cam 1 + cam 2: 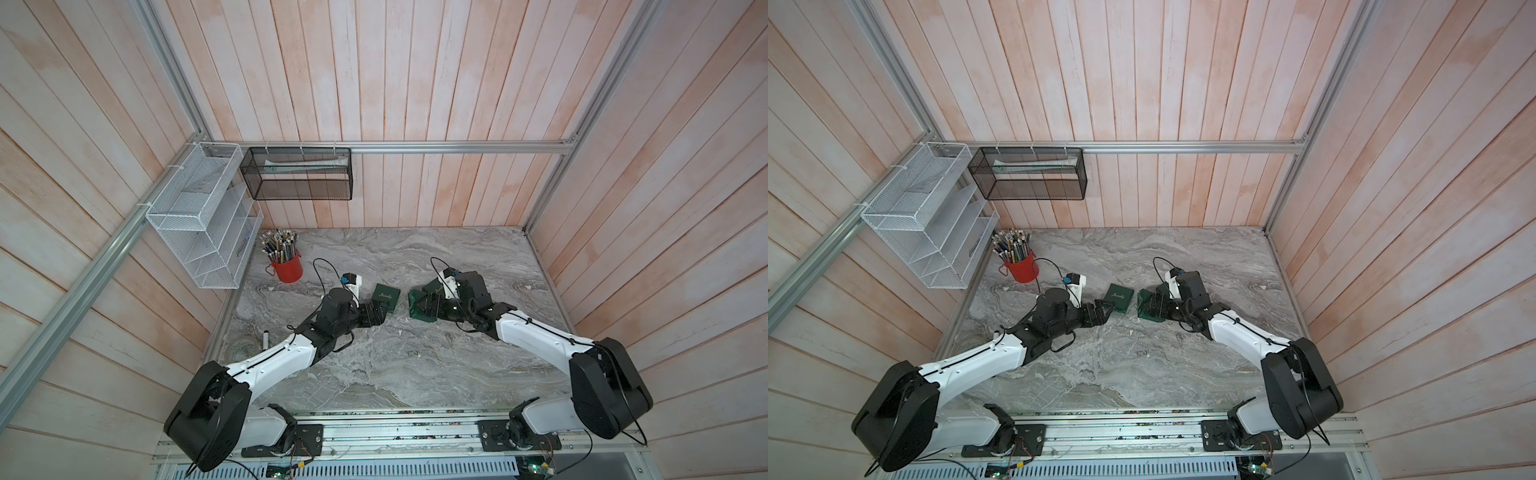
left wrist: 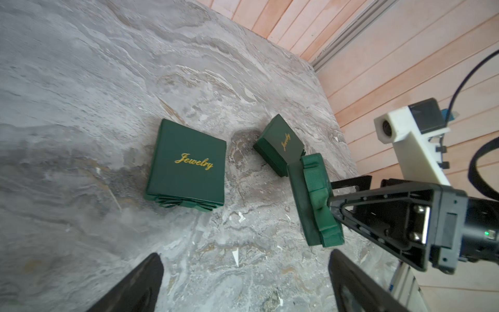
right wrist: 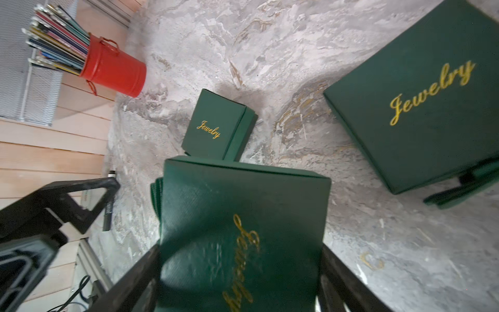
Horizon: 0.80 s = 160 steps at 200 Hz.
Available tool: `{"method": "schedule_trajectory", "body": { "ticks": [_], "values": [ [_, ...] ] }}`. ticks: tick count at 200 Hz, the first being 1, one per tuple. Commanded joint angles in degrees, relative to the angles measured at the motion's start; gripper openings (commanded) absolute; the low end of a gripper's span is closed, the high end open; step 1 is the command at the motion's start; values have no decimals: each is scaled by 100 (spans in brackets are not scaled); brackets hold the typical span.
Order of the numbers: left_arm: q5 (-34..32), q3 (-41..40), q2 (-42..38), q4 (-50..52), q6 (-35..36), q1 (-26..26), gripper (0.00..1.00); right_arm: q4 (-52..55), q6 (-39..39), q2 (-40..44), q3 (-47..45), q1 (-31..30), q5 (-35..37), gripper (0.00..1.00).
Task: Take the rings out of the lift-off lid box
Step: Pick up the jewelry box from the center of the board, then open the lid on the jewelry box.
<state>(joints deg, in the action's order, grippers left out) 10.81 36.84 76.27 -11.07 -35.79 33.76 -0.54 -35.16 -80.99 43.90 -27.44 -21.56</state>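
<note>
Green covers all three boxes on the grey marbled table (image 1: 415,374), and each lid carries the same word in gold script: "Jewelry". My right claw (image 3: 240,254) is clamped on the held box (image 3: 243,205), one finger pressed to each side. The box is tipped up on edge, so its lettered lid faces my right wrist camera and its ribbon bow (image 2: 318,200) faces my other arm. I cannot tell whether its lower edge touches the table. My left claw (image 2: 243,283) stands wide apart with nothing between its fingers, close to the big box (image 2: 187,164). That box lies flat with its lid on and a ribbon showing at the edge nearest me. The small box (image 2: 280,144) sits just beyond the held box, also closed. The rings are out of sight: every lid I can see is shut, and I cannot tell which box has them. Off toward the far left corner stands a red bucket (image 3: 113,70) full of pencils; any print on them is too small to read.
</note>
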Motion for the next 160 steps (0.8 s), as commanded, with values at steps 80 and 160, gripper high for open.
{"method": "schedule_trajectory", "body": {
  "ticks": [80, 160],
  "values": [
    [792, -90, 580, -1059, -524, 208, 94, -779, -251, 303, -509, 187, -940, 74],
    [1050, 69, 931, -1202, -631, 262, 91, -1138, -457, 349, -707, 186, -1076, 74]
  ]
}}
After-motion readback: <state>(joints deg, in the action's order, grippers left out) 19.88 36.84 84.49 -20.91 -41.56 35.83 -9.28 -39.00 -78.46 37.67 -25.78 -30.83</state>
